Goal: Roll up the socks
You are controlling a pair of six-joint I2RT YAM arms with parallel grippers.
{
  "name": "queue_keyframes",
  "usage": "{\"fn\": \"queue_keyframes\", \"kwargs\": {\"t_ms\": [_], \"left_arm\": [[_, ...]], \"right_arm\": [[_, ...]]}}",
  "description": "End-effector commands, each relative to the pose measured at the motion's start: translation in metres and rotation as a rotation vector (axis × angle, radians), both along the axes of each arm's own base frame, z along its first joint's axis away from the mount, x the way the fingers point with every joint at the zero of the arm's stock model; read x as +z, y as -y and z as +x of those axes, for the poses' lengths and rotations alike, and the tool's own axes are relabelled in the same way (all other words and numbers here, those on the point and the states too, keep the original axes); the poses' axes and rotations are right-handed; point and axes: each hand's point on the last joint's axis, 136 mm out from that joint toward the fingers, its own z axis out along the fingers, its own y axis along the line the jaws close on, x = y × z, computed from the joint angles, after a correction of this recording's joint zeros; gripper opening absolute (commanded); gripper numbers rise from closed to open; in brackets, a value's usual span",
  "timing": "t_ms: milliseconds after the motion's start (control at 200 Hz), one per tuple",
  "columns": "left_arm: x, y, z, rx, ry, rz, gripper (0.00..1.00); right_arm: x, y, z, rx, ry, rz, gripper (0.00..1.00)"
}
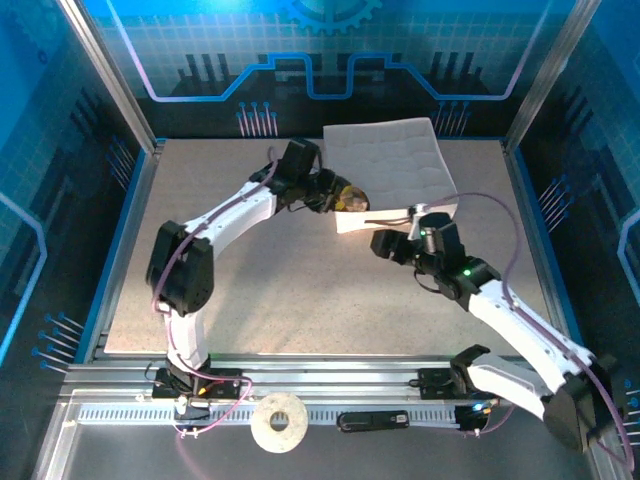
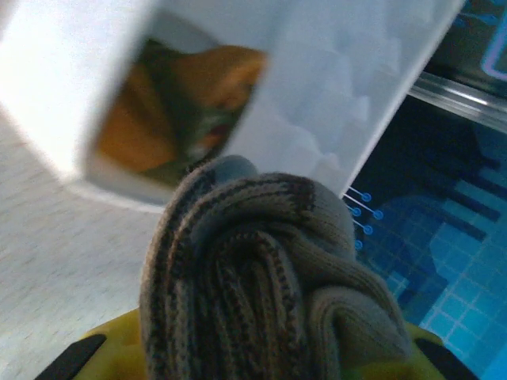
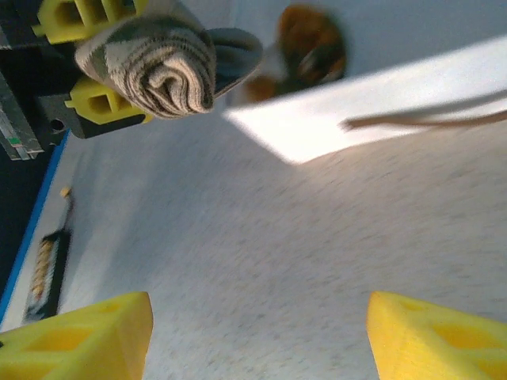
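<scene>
Rolling looks finished, so you're at the stow step. Your left gripper (image 2: 261, 356) is clamped on the brown-and-beige argyle sock (image 2: 261, 269), which is wound into a tight bundle and held off the table (image 1: 300, 290) just in front of the white box (image 1: 400, 150). The green-and-orange sock (image 2: 178, 119) sits inside the box's opening; it's blurred, so I can't tell how neatly it's rolled. Your right gripper (image 3: 257, 321) is spread wide with nothing between its fingers, hanging well above bare tabletop, near the box's front edge and apart from the bundle. My guess at the next move is to push the argyle bundle straight through the opening beside the other sock, then let go only once it's resting inside. The roll is held by the squeeze alone and may spring loose if dropped early. Watch the opening's rim: the bundle looks nearly as wide as the gap, so a catch could shove the light box. The right arm could brace it. The table is a speckled grey mat with a blue border, flat and likely grippy. Blue circuit-print panels (image 1: 60, 150) on metal frame posts (image 1: 105, 70) wall the cell. A white tape roll (image 1: 280, 422) lies on the front rail by the arm bases.
</scene>
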Motion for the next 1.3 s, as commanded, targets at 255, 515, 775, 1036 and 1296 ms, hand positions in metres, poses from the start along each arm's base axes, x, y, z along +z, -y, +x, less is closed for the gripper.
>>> {"fn": "queue_keyframes", "kwargs": {"t_ms": [255,515,775,1036,1296], "left_arm": [[-0.009,0.069,0.061,-0.21,0.199,0.071,0.0],[-0.045,0.085,0.051,-0.313,0.207,0.142,0.0],[-0.079,0.083,0.06,-0.323,0.184,0.222,0.0],[-0.091,0.068,0.056,-0.358,0.212,0.375,0.0],[-0.092,0.068,0.049,-0.406,0.295,0.531,0.0]], "right_arm": [[0.063,0.128,-0.008,-0.364,0.114,-0.485,0.73],[0.075,0.136,-0.006,-0.36,0.153,-0.557,0.73],[0.078,0.133,-0.007,-0.331,0.151,-0.555,0.73],[0.074,0.132,-0.01,-0.315,0.145,-0.557,0.73],[0.067,0.126,-0.006,-0.294,0.125,-0.538,0.73]]}}
